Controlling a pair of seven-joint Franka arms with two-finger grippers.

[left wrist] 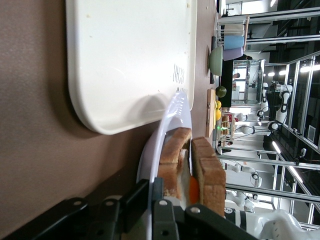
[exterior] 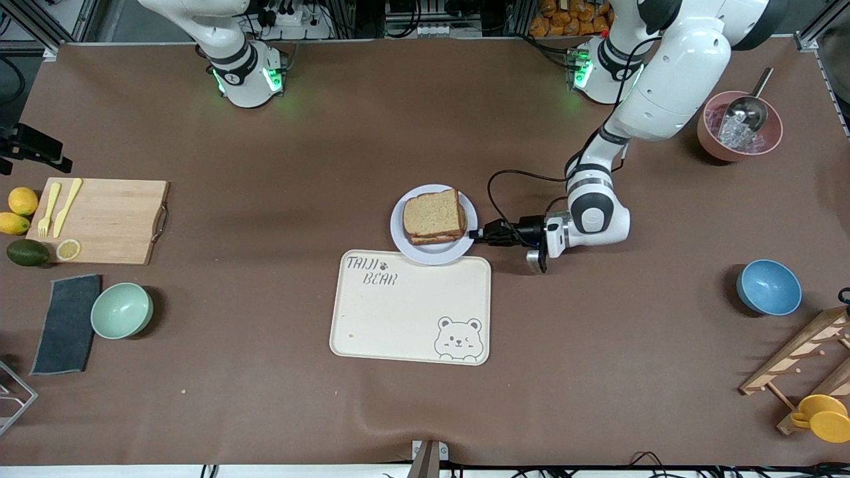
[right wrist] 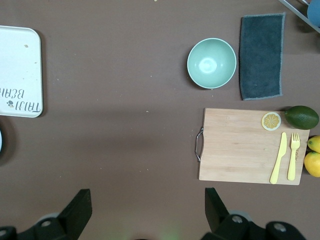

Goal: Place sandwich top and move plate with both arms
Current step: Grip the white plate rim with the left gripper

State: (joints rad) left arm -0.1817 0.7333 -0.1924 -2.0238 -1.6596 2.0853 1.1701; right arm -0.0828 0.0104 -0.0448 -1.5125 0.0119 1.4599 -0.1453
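The left tool (exterior: 475, 234) is clamped on the plate (exterior: 401, 234) rim, ready to shift it (sandwich top (exterior: 433, 212) already on). The right tool (right wrist: 145, 210) waits, spread wide and empty, above the desk (exterior: 265, 372).

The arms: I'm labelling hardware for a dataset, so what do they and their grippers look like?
Both arms have glossy white rounded shells with black joint bands and green-lit rings at the bases. The left gripper is black with loose black cables looping off it; the right gripper has black angular fingers.
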